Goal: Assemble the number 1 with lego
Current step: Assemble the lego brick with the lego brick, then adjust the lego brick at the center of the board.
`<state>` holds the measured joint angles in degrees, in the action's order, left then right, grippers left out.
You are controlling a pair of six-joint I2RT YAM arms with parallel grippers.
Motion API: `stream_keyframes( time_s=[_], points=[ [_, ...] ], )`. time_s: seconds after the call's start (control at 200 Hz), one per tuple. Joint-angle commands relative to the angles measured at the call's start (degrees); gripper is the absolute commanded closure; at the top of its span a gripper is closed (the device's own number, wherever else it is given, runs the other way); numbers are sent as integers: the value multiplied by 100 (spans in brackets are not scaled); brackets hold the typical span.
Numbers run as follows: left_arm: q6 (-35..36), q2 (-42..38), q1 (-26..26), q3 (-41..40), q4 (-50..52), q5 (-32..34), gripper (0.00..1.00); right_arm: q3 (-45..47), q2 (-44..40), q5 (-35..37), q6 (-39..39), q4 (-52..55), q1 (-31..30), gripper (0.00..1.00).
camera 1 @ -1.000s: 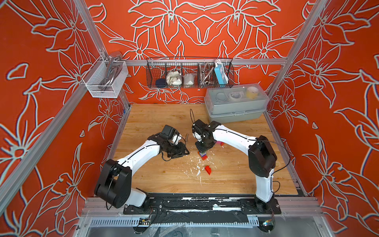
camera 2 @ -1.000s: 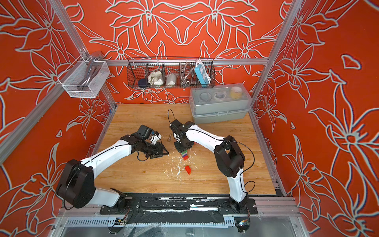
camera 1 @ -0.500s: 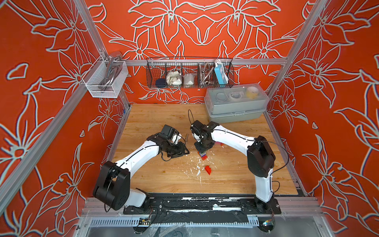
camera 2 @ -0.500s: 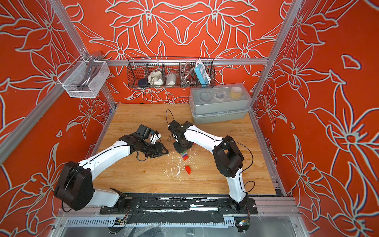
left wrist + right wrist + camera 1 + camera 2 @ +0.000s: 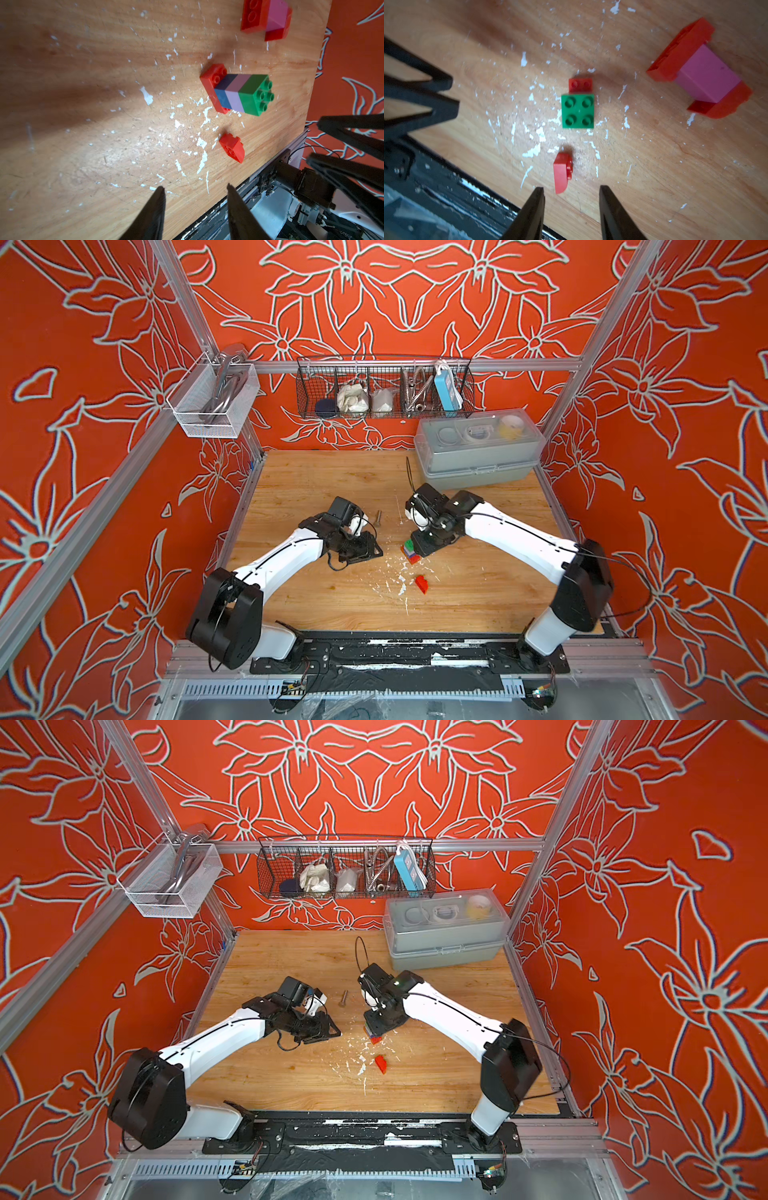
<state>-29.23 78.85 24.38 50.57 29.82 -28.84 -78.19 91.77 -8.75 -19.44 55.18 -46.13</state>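
Four-brick stack point(image 5: 239, 93): red, blue, lilac, green | left fingers point(image 5: 152, 216) spread | right fingers point(image 5: 532, 216) spread, empty

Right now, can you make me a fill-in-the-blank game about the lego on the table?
The top brick of the little tower is ____.
The tower's bottom brick is ____.
The top brick has ____ studs.
The left gripper and the right gripper both hold ____.
Missing words: green, red, four, nothing.
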Motion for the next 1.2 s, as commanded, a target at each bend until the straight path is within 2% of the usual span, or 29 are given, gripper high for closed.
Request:
stream_keyframes(
  time_s=[0.0,0.105,0.205,0.315,0.48,0.751,0.976,1.196],
  points=[
    [-296,-318,366,-180,-96,239,59,701,-370,-605,29,-270,133,62],
    [-797,-488,784,-438,-492,328,70,1371,-657,-959,-19,-660,192,69],
    [-1126,-460,1268,-504,-709,612,70,1901,-778,-1328,-93,-1176,226,69],
    [-1411,-306,1797,-521,-1015,891,70,2341,-835,-1404,-188,-1614,359,68],
    [-1847,-50,2341,-522,-1464,1322,73,2868,-971,-1382,-376,-2187,567,76],
    [-2159,640,2683,-246,-2023,1565,88,3148,-879,-1442,-442,-2742,841,89],
    [-2350,1082,2824,7,-2261,1697,95,3157,-746,-1633,-281,-2889,945,97],
    [-2454,1179,2875,207,-2184,1891,96,3313,-561,-1867,-283,-3159,965,99]
  ],
)
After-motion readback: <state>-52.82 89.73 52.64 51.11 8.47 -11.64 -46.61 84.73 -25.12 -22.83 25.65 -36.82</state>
